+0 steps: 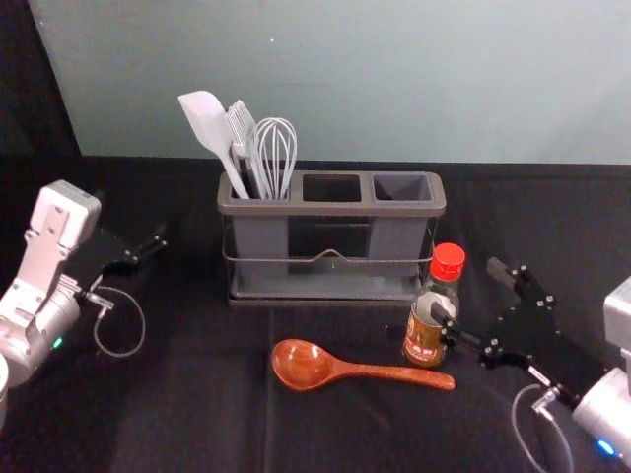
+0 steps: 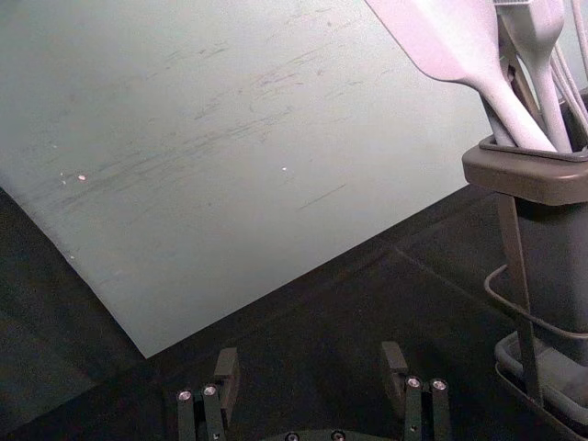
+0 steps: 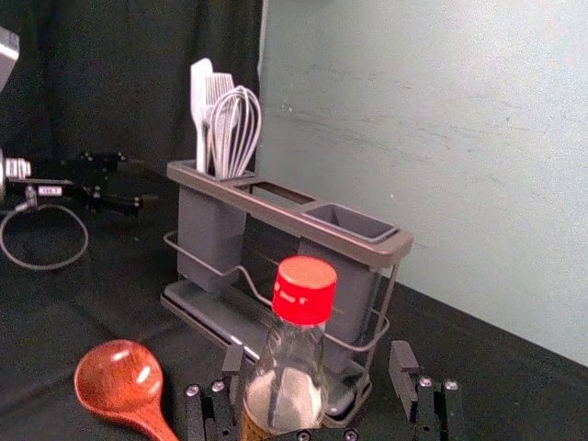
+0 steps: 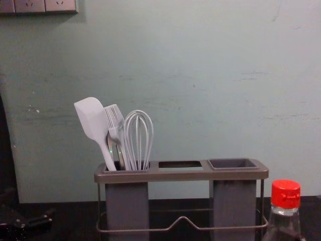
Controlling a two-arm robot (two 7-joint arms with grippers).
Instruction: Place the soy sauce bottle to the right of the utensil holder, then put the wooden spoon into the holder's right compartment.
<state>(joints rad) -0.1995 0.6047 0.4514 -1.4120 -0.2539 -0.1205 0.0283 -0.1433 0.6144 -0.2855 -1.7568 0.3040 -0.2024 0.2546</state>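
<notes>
Right gripper (image 1: 469,292) in front of utensil holder's (image 1: 330,209) right end, fingers spread wide but not yet around soy sauce bottle (image 1: 425,340) – bottle upright just ahead of them, nearer one finger; can't tell if that finger touches. Wooden spoon (image 1: 303,366) flat on black cloth (image 1: 197,414) in front of holder, bowl toward holder's left side, handle end just before bottle's base. Holder's left compartment: spatula (image 1: 204,122), brush (image 1: 240,124), whisk (image 1: 276,148). Left gripper (image 1: 150,248) parked left of holder – fingers wide apart.
</notes>
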